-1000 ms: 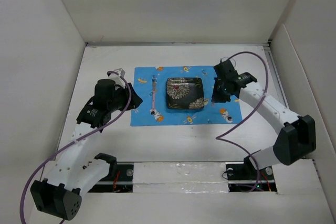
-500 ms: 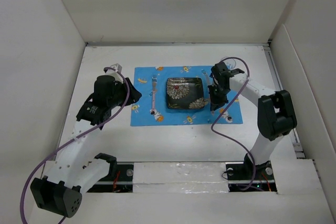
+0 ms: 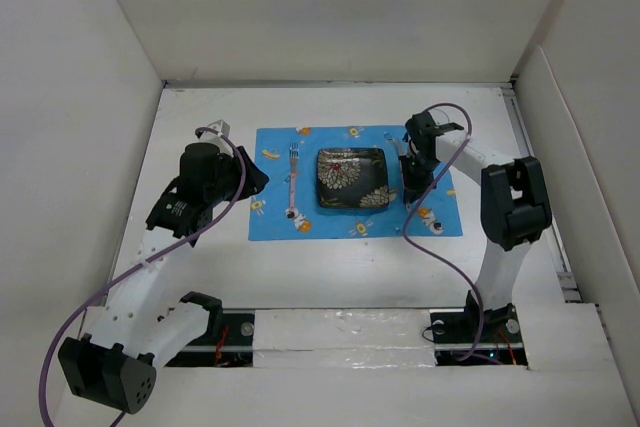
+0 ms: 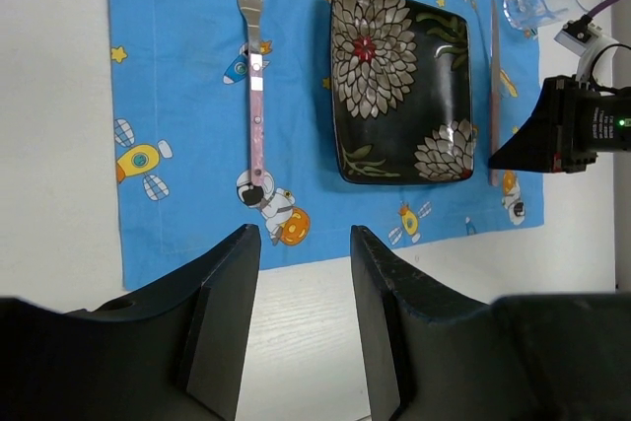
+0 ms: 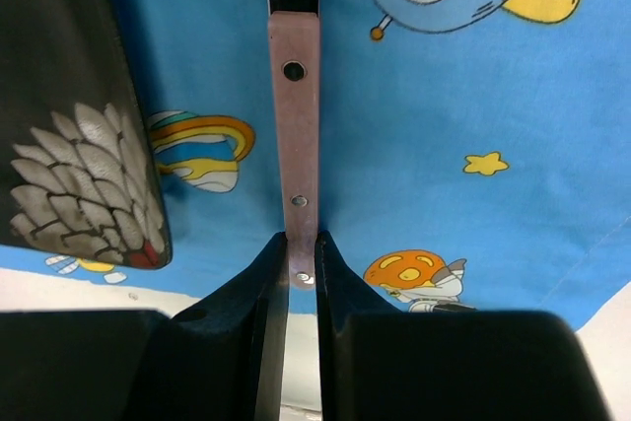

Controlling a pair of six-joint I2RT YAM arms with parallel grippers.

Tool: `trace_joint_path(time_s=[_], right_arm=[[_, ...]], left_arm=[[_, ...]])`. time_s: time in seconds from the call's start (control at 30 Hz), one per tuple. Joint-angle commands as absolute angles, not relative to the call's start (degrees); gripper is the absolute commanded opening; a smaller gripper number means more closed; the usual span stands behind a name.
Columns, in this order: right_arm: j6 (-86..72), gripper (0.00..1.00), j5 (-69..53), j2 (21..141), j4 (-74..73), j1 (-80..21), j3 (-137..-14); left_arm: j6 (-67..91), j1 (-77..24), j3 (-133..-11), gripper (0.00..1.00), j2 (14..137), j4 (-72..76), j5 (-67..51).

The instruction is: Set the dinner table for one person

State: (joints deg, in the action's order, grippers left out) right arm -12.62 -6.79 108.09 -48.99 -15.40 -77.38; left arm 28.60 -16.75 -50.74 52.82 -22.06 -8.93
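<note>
your right tool [image 5: 299, 248] is pinched narrow on the knife [image 5: 296, 115] handle, just right of the plate [image 5: 69, 145], on the placemat [image 5: 444, 145] in the middle of the counter [image 3: 350, 267]. pull away before letting go and you'd likely drag the knife askew or into the plate. left tool [image 4: 304, 244] hangs half open, empty.

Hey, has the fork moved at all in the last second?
No. The fork lies just where it was on the blue placemat, left of the plate, with its tines toward the far edge.
</note>
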Motion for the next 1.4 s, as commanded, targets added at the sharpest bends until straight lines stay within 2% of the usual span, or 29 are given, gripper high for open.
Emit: trace_joint_path(time_s=[0.0, 0.53, 0.73, 0.8, 0.97, 1.07, 1.13, 1.2, 1.23, 1.27, 1.33, 1.37], right_arm=[[-12.13, 0.0, -4.93, 109.33, -48.69, -14.94, -80.16], [-13.36, 0.01, -3.87, 110.13, -47.29, -12.83, -78.13], [-13.18, 0.27, -3.52, 108.9, -47.98, -12.83, -78.48], [-13.1, 0.39, -3.78, 108.11, -48.34, -12.83, -78.49], [-12.57, 0.6, -4.22, 103.63, -50.88, -12.83, -80.24], [-11.96, 0.66, -4.57, 99.5, -53.69, -13.36, -82.87], [-11.25, 0.67, -5.8, 95.55, -55.55, -13.97, -84.9], [-11.16, 0.63, -7.63, 91.69, -55.46, -15.29, -87.09], [-10.99, 0.57, -8.08, 89.49, -54.24, -16.16, -87.8], [-11.25, 0.34, -8.17, 84.77, -53.36, -16.69, -89.46], [-13.26, 0.0, -4.41, 79.31, -49.42, -17.84, -91.22], [-14.49, 0.0, -1.78, 72.75, -47.48, -18.62, -91.93]], left_arm=[[28.57, -16.44, -52.56, 0.38, 52.91, -20.48, -8.0], [27.95, -16.44, -52.82, 0.39, 54.4, -20.39, -7.91], [28.21, -16.44, -52.82, 0.42, 54.75, -19.95, -8.0], [28.39, -16.44, -52.91, 0.43, 54.76, -20.04, -7.82], [28.48, -16.44, -54.22, 0.5, 55.1, -20.92, -6.25], [27.95, -16.44, -56.24, 0.52, 55.02, -21.53, -5.19], [27.77, -16.44, -57.39, 0.55, 54.84, -21.36, -5.8], [27.6, -16.44, -59.67, 0.57, 54.75, -21.27, -6.59], [27.86, -16.44, -60.55, 0.58, 54.76, -21.27, -6.5], [28.3, -16.44, -62.82, 0.58, 54.84, -21.36, -6.5], [28.74, -16.44, -65.73, 0.59, 55.11, -21.88, -5.54], [28.91, -16.44, -69.57, 0.59, 55.11, -22.32, -4.75]])
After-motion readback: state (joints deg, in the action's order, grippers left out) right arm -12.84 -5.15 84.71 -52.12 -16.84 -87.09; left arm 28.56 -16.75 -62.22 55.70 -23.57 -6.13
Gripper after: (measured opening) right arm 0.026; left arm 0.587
